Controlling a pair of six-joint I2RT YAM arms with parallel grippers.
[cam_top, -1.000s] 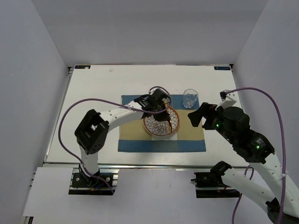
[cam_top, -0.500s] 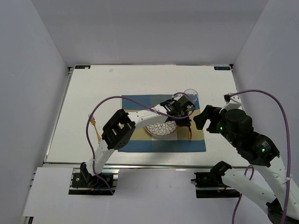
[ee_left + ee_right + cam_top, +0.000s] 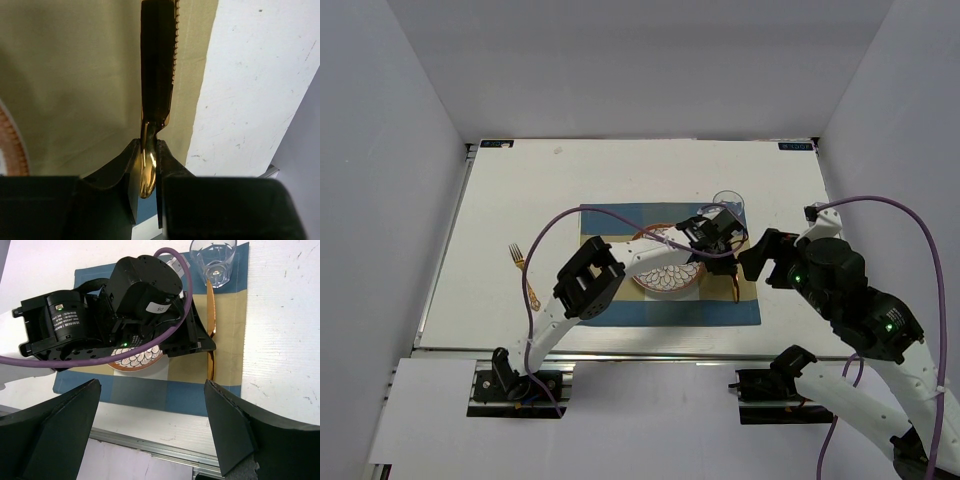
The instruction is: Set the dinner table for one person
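While the left arm is spanning the striped placemat (image 3: 620,310) in the top view, the left gripper (image 3: 720,240) is hanging over the mat's right part, pinching a gold knife (image 3: 736,285). The dinner table (image 3: 520,190), a white plank-textured top with metal rails, is lying under everything and taking up most of the floor. A round plate (image 3: 670,280) with a petal pattern and an orange rim is sitting mid-mat, partly under the arm. A clear glass (image 3: 728,205) is standing at the mat's far right corner, and a gold fork (image 3: 520,262) is lying on bare table left of the mat. The right gripper (image 3: 760,258) is hovering just beside the mat's right edge.

From the left wrist, the black fingers (image 3: 131,170) are clamping the knife's glossy handle, its serrated blade running over tan cloth beside the white tabletop.

From the right wrist, that gripper's own fingers (image 3: 235,430) are standing wide apart, holding nothing. The faceted glass is showing only its own clear base inside, and the knife is hanging from the left gripper between the plate and the mat's right edge.
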